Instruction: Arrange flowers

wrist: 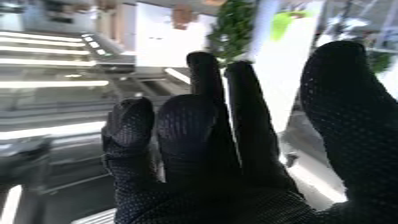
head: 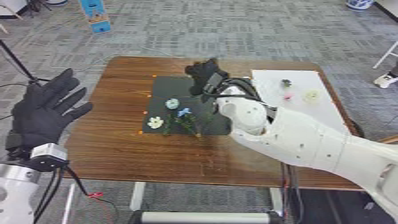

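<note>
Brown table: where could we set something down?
The table's bare wood lies left of the dark mat and between mat and near edge. Crowded: the mat's left part, with flowers, and its far right, around the right hand.

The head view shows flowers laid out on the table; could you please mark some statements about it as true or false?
1. The white flower lies on the dark mat. True.
2. The brighter blue flower lies on the white sheet. False: it lies on the dark mat.
3. The pale yellow flower lies on the white sheet. True.
4. The left hand is over the white sheet. False: it is off to the left of the dark mat.
5. The right hand is at the dark mat's far side. True.
</note>
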Robot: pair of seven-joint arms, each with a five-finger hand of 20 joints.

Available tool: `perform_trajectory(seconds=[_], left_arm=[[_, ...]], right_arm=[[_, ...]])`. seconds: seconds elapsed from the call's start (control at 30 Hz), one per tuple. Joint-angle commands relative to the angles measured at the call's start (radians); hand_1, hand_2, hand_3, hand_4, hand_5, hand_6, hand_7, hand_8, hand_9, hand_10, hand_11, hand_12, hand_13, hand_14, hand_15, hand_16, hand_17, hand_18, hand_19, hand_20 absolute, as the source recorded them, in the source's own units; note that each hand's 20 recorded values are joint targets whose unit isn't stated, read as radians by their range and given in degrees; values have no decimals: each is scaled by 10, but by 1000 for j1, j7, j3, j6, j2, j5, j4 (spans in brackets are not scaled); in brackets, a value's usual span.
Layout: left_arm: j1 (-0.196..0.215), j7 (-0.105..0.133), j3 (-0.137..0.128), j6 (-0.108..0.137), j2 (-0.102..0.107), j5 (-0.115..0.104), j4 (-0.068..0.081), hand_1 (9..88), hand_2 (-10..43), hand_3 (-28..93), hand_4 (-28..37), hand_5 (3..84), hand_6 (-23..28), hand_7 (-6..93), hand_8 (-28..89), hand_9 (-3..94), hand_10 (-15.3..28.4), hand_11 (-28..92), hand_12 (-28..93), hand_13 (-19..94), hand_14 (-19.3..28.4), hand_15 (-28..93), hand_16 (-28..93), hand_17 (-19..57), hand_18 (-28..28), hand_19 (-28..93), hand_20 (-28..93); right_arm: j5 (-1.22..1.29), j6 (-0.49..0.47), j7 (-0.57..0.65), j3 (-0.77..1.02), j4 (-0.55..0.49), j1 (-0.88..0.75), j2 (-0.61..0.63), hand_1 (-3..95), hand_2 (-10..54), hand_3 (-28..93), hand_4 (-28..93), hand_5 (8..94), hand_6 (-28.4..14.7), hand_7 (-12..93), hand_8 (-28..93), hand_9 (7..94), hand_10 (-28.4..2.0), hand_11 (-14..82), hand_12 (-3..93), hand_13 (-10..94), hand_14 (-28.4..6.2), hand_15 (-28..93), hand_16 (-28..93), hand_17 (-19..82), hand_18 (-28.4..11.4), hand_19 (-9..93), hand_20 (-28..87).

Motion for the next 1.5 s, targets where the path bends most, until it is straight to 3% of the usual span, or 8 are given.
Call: perform_trajectory(seconds=[0.03, 0.33, 0.53, 0.67, 1.0, 1.1, 1.23, 1.5], left_arm=[[29, 7, -8, 6, -26, -2, -18, 222, -79, 622, -283, 256, 24, 143, -77, 198, 100, 103, 174, 161, 141, 83, 59, -104, 248, 401, 24], [46, 12, -12, 12, -38, -3, -24, 221, -79, 626, -283, 256, 24, 145, -78, 199, 101, 105, 173, 161, 140, 84, 57, -104, 249, 402, 25], [39, 11, -7, 10, -36, -2, -22, 223, -77, 623, -283, 256, 24, 144, -78, 200, 101, 105, 172, 162, 140, 84, 57, -104, 249, 403, 24], [48, 12, -13, 11, -39, -3, -26, 223, -78, 623, -283, 257, 24, 143, -77, 200, 101, 106, 172, 162, 141, 86, 57, -104, 248, 402, 24], [48, 7, -13, 10, -35, -3, -27, 223, -77, 623, -283, 256, 23, 143, -77, 200, 101, 105, 172, 162, 140, 86, 56, -104, 249, 402, 24], [46, 8, -14, 8, -32, -5, -26, 224, -77, 622, -283, 256, 23, 144, -77, 200, 102, 105, 171, 162, 140, 86, 56, -104, 248, 402, 24], [45, 4, -16, 7, -30, -6, -25, 225, -73, 618, -283, 256, 23, 144, -78, 201, 102, 105, 171, 162, 140, 85, 56, -104, 249, 402, 24], [42, 2, -12, 4, -28, -5, -24, 225, -71, 617, -283, 256, 24, 144, -78, 201, 102, 106, 172, 162, 141, 86, 56, -104, 249, 403, 23]], right_arm=[[-4, -59, 89, 91, 35, -16, 166, 301, -95, 852, -283, 368, -46, 199, -105, 397, -136, 216, 227, 562, -90, 860, 316, 277, -212, 836, 557], [13, -113, 148, 202, 34, -147, 299, 312, -95, 813, -283, 338, -67, 150, -80, 374, -150, 156, 206, 555, -97, 864, 296, 273, -215, 830, 553], [11, -104, 172, 206, 46, -195, 342, 322, -95, 807, -283, 383, -53, 170, -86, 422, -132, 159, 197, 583, -94, 862, 291, 290, -218, 841, 549], [11, -113, 166, 203, 49, -209, 364, 332, -95, 800, -283, 413, -32, 201, -100, 446, -90, 180, 193, 592, -92, 863, 293, 294, -217, 846, 546], [-14, -128, 154, 143, 133, -189, 344, 352, -95, 828, -283, 486, 2, 274, -132, 523, -91, 228, 200, 614, -84, 862, 298, 307, -211, 857, 543], [-15, -32, 142, 110, 166, -179, 334, 402, -95, 835, -282, 542, 24, 349, -117, 581, -92, 306, 230, 634, -73, 860, 303, 324, -204, 868, 541], [-42, 136, 113, 78, 189, -175, 331, 507, -95, 767, -282, 655, 36, 477, 6, 769, -58, 223, 462, 698, -57, 847, 319, 362, -200, 892, 532], [-35, 268, 13, 85, 2, -137, 341, 516, -95, 799, -282, 718, 32, 464, 16, 811, -49, 257, 483, 729, -50, 846, 327, 384, -204, 909, 532]])
